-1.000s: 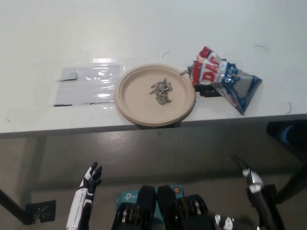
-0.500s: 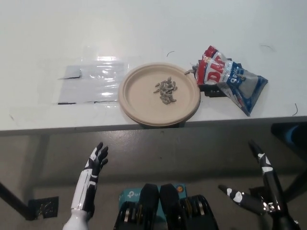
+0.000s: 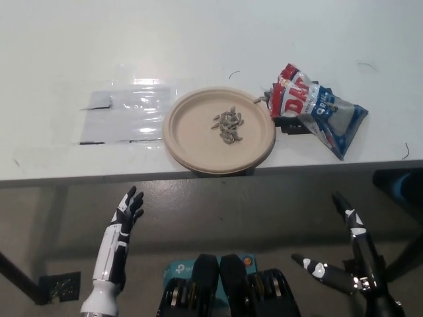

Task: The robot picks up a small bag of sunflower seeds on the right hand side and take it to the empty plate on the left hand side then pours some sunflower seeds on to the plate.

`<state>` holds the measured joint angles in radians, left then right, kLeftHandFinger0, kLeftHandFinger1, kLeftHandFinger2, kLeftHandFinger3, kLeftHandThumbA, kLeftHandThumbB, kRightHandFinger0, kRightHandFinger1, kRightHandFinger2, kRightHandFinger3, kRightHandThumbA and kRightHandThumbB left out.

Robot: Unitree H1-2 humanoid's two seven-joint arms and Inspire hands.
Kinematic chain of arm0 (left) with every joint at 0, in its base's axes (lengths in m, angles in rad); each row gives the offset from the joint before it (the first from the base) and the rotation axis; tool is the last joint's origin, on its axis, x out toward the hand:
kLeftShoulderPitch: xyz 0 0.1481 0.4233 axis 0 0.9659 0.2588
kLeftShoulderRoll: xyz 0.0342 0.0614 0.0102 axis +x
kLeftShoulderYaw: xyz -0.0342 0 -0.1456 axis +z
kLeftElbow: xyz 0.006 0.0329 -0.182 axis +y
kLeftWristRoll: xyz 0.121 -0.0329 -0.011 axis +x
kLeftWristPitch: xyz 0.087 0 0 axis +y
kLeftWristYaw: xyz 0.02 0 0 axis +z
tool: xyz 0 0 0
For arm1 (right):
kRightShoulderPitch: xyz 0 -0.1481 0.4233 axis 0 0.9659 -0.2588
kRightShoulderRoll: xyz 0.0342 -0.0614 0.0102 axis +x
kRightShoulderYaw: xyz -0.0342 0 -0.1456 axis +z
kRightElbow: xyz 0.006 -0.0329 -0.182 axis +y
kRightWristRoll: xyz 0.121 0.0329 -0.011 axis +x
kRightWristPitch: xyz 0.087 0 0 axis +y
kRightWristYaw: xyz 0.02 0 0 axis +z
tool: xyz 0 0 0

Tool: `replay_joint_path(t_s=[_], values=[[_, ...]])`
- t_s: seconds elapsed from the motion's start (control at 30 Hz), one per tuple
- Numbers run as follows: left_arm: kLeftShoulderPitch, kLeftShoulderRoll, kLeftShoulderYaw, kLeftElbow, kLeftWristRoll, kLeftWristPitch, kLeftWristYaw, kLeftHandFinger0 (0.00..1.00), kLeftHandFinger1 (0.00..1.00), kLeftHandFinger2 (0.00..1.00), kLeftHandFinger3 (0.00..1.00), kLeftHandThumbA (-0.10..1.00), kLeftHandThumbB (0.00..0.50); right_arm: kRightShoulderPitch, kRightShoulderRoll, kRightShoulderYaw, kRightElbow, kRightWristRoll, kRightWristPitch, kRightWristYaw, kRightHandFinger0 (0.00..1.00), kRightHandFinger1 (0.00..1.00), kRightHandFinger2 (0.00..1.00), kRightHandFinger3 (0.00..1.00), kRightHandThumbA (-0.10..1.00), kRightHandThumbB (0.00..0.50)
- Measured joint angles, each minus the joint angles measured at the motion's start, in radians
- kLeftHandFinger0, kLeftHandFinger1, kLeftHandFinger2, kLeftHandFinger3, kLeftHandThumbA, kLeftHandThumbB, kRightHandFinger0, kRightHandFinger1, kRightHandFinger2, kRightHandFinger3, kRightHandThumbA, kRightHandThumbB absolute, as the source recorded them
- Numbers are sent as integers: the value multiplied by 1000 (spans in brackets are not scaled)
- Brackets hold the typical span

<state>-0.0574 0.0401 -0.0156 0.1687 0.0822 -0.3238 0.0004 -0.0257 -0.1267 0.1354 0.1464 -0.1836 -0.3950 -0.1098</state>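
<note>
- Red, white and blue foil seed bag (image 3: 316,112) lying flat, just right of round beige paper plate (image 3: 192,129).
- Small pile of seeds (image 3: 228,125) on plate: pour judged done.
- White left hand (image 3: 125,212), black right hand (image 3: 353,261): low, near side, fingers spread, empty.
- Best kept clear of table (image 3: 66,53) edge.

Since a second ago the black right hand (image 3: 350,264) came up higher at the bottom right, fingers spread wide. White left hand (image 3: 127,210) rose a touch in the last half second.
</note>
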Motion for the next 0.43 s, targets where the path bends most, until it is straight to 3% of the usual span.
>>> replay_joint_path(t_s=[0.43], values=[[9, -12, 37, -26, 4, 12, 15, 1000, 1000, 1000, 1000, 1000, 135, -84, 2, 39, -10, -52, 0, 40, 1000, 1000, 1000, 1000, 1000, 174]])
